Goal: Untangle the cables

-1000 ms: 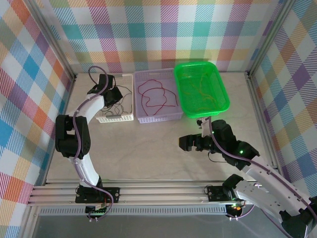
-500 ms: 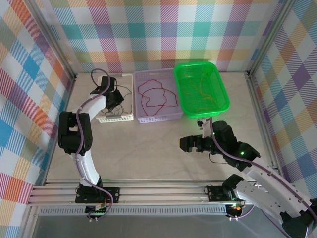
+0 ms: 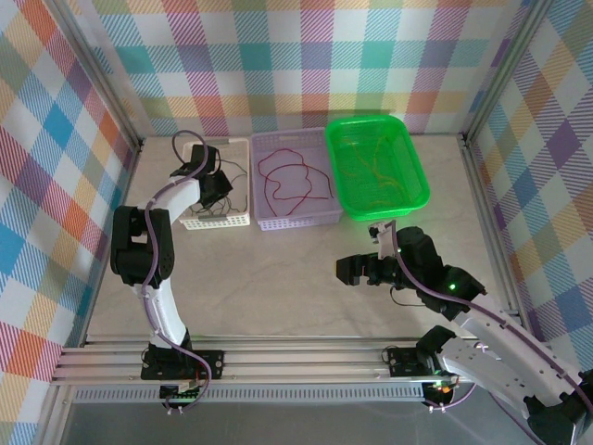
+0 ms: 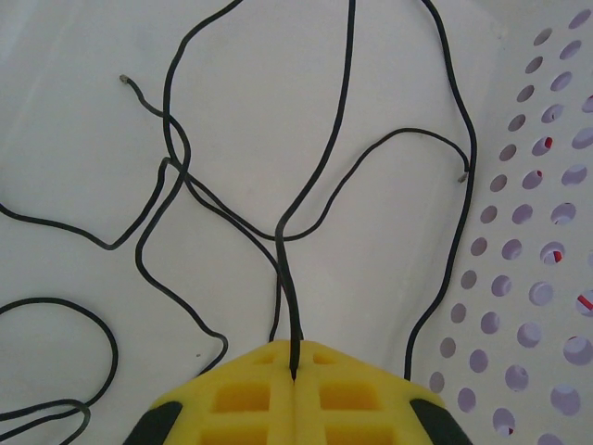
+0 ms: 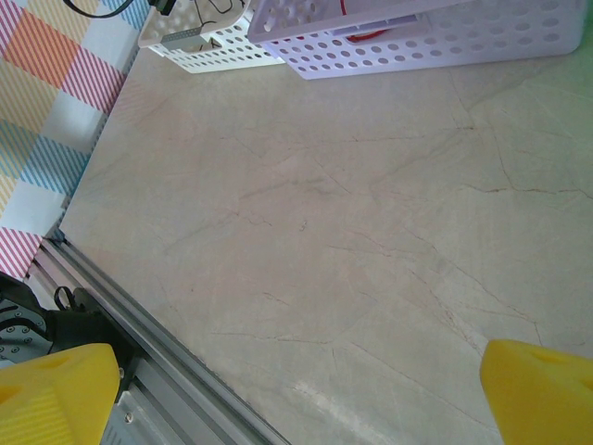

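Black cables (image 4: 176, 139) lie looped on the floor of a white basket (image 3: 219, 222). My left gripper (image 4: 295, 360) hangs over them, its yellow fingers shut on one black cable (image 4: 286, 241) that runs up out of the loops. From above, the left gripper (image 3: 220, 187) is inside that basket. Red cables (image 3: 291, 176) lie in the lavender basket (image 3: 298, 222), and yellow-orange cables (image 3: 374, 172) lie in the green basket (image 3: 390, 211). My right gripper (image 3: 352, 270) hovers open over bare table, nothing between its fingers (image 5: 542, 394).
The three baskets stand side by side at the back of the table. The white basket's perforated wall (image 4: 542, 278) is just right of my left gripper. An aluminium rail (image 5: 157, 357) runs along the near table edge. Checked walls enclose the sides.
The left arm has shifted a little, carrying its shut gripper slightly lower over the white basket. The right arm has not moved.
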